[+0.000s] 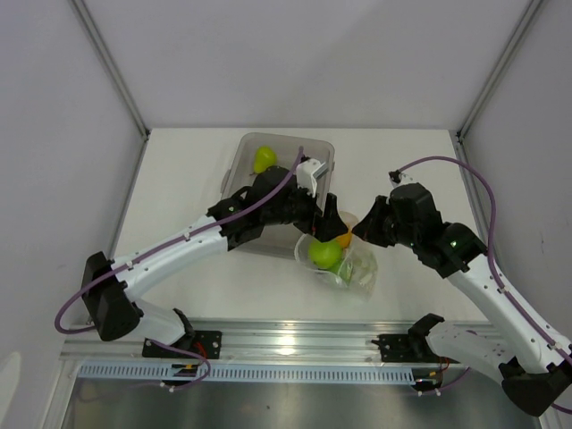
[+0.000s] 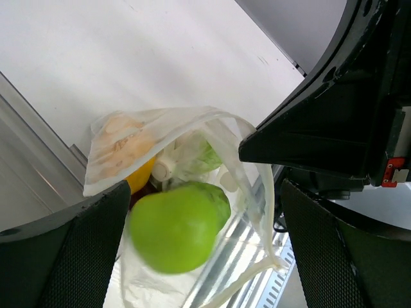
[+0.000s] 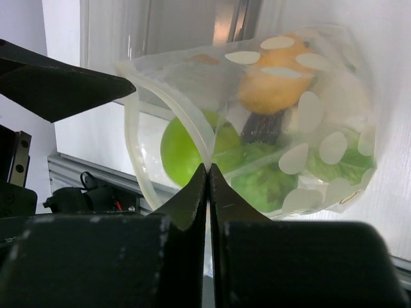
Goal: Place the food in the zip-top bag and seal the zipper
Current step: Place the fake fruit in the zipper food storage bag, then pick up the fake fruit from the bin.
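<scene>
Right gripper pinched on the mouth rim of the zip-top bag, at 5 o'clock from the tray, and left gripper spread over a green fruit at its mouth; the limp, light, slippery film is probably best gripped along the stiffer zipper.

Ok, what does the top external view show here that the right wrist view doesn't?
Only the top external view: the grey translucent plastic tray with a green toy fruit lying in it. Only the right wrist view: the right claw shut on the mouth edge of the clear zip-top plastic bag, and a dark purple piece inside. Both: the bag holding a second green fruit and an orange fruit.
</scene>
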